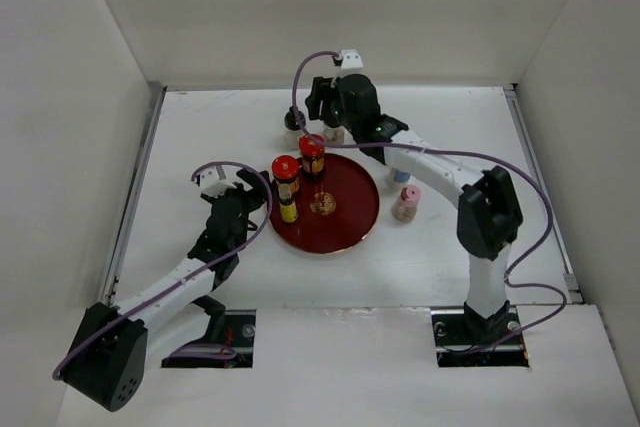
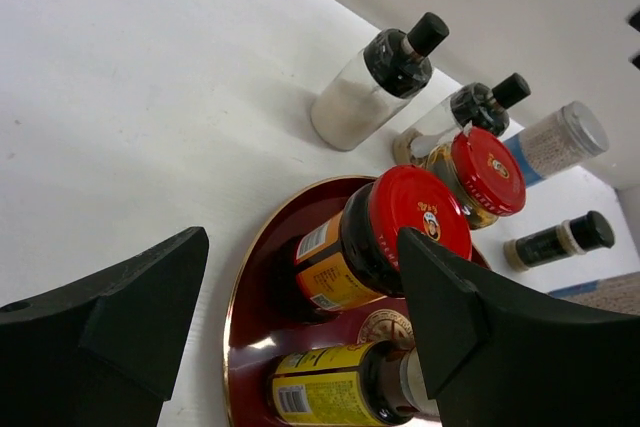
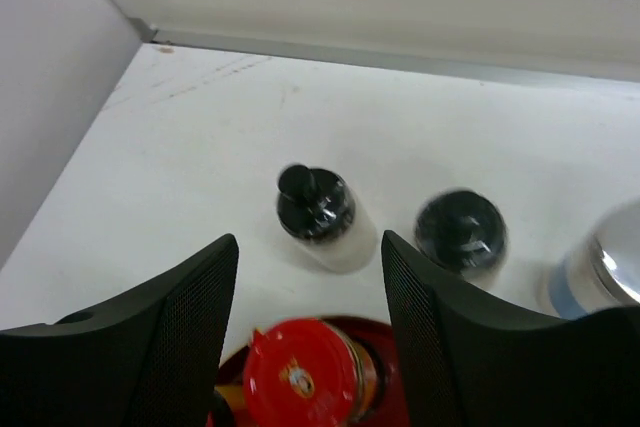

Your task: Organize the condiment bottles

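Observation:
On the round dark red plate (image 1: 350, 222) stand two red-capped jars (image 1: 286, 169) (image 1: 312, 150) and a yellow-labelled bottle (image 1: 288, 210). My left gripper (image 1: 260, 197) is at the plate's left rim, open. In its wrist view its jaws (image 2: 300, 239) frame the near red-capped jar (image 2: 390, 237) and the yellow-labelled bottle (image 2: 335, 387) without touching them. My right gripper (image 1: 320, 119) hovers open over the plate's back edge, the far red-capped jar (image 3: 300, 382) low between its fingers with gaps on both sides. Two black-capped white bottles (image 3: 318, 212) (image 3: 460, 232) stand behind the plate.
Right of the plate stand a silver-capped, blue-banded white bottle (image 1: 400, 175) and a pink bottle (image 1: 406, 203). A small dark black-capped bottle (image 2: 555, 240) shows in the left wrist view. White walls enclose the table on three sides.

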`<control>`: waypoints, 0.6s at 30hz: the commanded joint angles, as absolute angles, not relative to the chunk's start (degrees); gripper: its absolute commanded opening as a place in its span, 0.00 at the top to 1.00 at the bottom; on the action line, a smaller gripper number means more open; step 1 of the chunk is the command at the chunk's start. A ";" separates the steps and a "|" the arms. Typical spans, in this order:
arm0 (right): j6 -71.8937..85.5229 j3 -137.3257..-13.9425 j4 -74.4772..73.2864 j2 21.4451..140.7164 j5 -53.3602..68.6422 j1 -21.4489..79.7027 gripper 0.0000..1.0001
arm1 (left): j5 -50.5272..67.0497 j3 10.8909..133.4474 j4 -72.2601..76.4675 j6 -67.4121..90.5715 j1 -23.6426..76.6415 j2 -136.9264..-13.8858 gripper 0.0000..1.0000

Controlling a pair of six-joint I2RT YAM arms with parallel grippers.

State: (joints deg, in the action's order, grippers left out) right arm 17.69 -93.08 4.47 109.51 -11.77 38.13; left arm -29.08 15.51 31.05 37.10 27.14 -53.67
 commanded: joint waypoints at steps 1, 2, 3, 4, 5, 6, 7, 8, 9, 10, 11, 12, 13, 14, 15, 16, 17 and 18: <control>14.15 -104.21 -3.15 116.61 -8.27 38.19 0.36 | -25.84 14.24 36.83 41.57 25.71 -52.21 0.25; 13.80 -106.67 -3.77 118.63 -7.57 38.19 0.36 | -25.84 13.98 36.91 41.92 25.45 -51.95 0.25; 13.28 -108.70 -3.78 120.39 -6.69 38.19 0.35 | -25.75 13.71 36.91 42.10 25.09 -51.77 0.25; 13.01 -110.81 -3.78 122.15 -6.16 38.19 0.35 | -25.66 13.54 36.91 42.19 24.74 -51.59 0.25; 12.92 -113.09 -4.13 123.91 -6.07 38.19 0.34 | -25.58 13.36 36.83 42.27 24.48 -51.33 0.25; 12.83 -115.12 -4.30 125.49 -6.24 38.19 0.34 | -25.49 13.10 36.91 42.45 24.39 -51.15 0.25; 12.75 -116.96 -4.13 127.07 -6.24 38.19 0.34 | -25.49 13.01 36.91 42.80 24.39 -51.15 0.25; 13.01 -118.81 -4.30 128.57 -5.98 38.19 0.34 | -25.49 13.01 36.91 42.89 24.39 -51.24 0.25; 13.09 -120.57 -4.39 129.98 -5.72 38.19 0.34 | -25.49 13.09 37.00 42.89 24.30 -51.59 0.25; 12.83 -122.15 -4.39 131.47 -5.54 38.19 0.33 | -25.40 13.10 37.00 42.89 24.30 -51.77 0.25; 12.75 -123.91 -4.48 132.96 -5.45 38.19 0.33 | -25.31 13.10 37.00 42.98 24.30 -51.94 0.25; 12.74 -125.06 -4.66 134.02 -5.45 38.19 0.33 | -25.05 13.10 37.00 43.15 24.30 -52.20 0.25; 12.74 -125.94 -4.83 134.99 -5.45 38.19 0.33 | -24.87 13.18 37.18 43.24 24.30 -52.47 0.25; 12.74 -126.30 -4.57 135.61 -5.54 38.19 0.34 | -24.70 13.27 37.35 43.24 24.30 -52.91 0.25; 12.74 -126.30 -4.05 135.96 -5.71 38.36 0.35 | -24.52 13.36 37.61 43.16 24.21 -53.43 0.25; 13.09 -126.47 -3.61 136.49 -5.71 38.45 0.35 | -24.43 13.36 37.70 43.24 24.13 -53.79 0.25; 13.27 -126.56 -3.26 136.84 -5.71 38.54 0.36 | -24.26 13.36 37.71 43.24 23.95 -54.05 0.25; 13.45 -126.65 -3.25 137.11 -5.89 38.71 0.37 | -24.17 13.45 37.71 43.24 23.95 -54.14 0.25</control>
